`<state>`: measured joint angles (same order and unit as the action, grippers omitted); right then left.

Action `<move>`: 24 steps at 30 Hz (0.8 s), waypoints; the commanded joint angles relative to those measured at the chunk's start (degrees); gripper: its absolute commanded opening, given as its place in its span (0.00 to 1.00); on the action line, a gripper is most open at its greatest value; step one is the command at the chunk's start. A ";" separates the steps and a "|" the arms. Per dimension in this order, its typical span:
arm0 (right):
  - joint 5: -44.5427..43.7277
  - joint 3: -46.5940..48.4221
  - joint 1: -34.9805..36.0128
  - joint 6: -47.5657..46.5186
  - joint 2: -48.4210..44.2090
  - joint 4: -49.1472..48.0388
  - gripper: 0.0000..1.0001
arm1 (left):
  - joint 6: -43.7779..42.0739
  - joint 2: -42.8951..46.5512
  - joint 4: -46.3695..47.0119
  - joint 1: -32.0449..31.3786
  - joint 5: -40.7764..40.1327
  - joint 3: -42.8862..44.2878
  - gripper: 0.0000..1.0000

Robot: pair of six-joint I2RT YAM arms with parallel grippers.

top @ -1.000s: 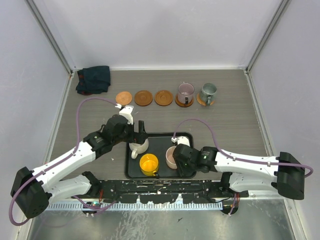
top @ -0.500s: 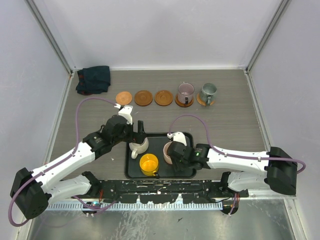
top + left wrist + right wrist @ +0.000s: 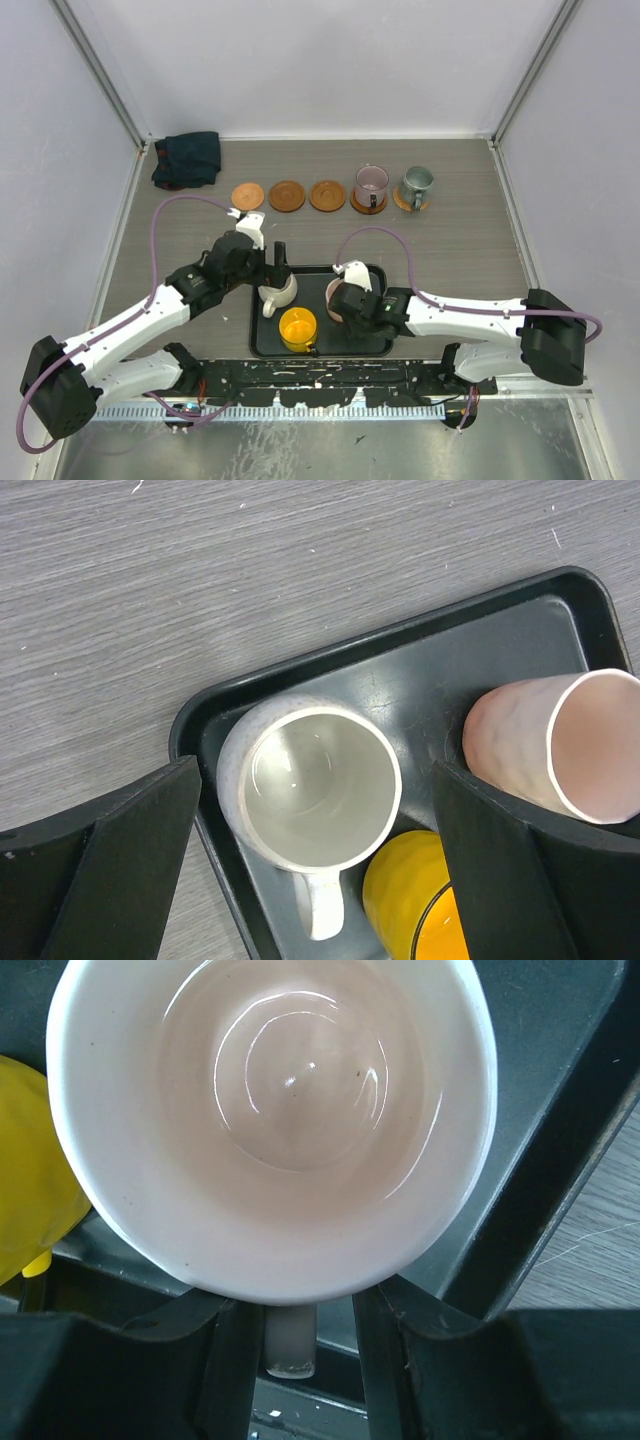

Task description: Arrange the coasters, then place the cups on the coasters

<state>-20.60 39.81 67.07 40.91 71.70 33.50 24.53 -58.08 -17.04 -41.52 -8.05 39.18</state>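
Observation:
Three bare coasters (image 3: pixel 287 195) lie in a row at the back, beside a mauve cup (image 3: pixel 371 184) and a grey-green cup (image 3: pixel 415 183) that each stand on a coaster. On the black tray (image 3: pixel 315 285) are a white cup (image 3: pixel 310 790), a yellow cup (image 3: pixel 298 328) and a pink cup (image 3: pixel 343 298). My left gripper (image 3: pixel 315 820) hangs open over the white cup, one finger on each side. The pink cup (image 3: pixel 270 1110) stands upright at my right gripper (image 3: pixel 295 1310). Its jaws straddle the cup's handle (image 3: pixel 290 1345), with a gap on the right side.
A dark teal cloth (image 3: pixel 187 158) lies bunched in the back left corner. The tray's raised rim (image 3: pixel 200 720) runs close round the white cup. The yellow cup (image 3: pixel 25 1160) sits right beside the pink one. Grey walls enclose the table on three sides.
My right gripper has pushed further left over the tray. The pink cup has shifted slightly away from the near edge. The left arm has barely moved.

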 commanded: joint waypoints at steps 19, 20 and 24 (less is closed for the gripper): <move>-5.15 0.37 0.17 2.94 0.73 -4.23 0.31 | -0.19 4.01 0.43 -0.10 -3.41 -1.82 0.99; -5.27 0.28 0.18 2.99 0.75 -4.23 0.26 | -0.17 3.95 0.57 -0.06 -3.45 -1.90 0.99; -6.61 -0.08 0.18 2.95 0.59 -4.02 0.02 | -0.10 4.03 0.79 -0.08 -3.72 -1.91 0.99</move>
<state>-23.66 39.64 67.07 42.74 72.42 30.85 24.60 -55.37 -17.87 -41.52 -10.35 37.54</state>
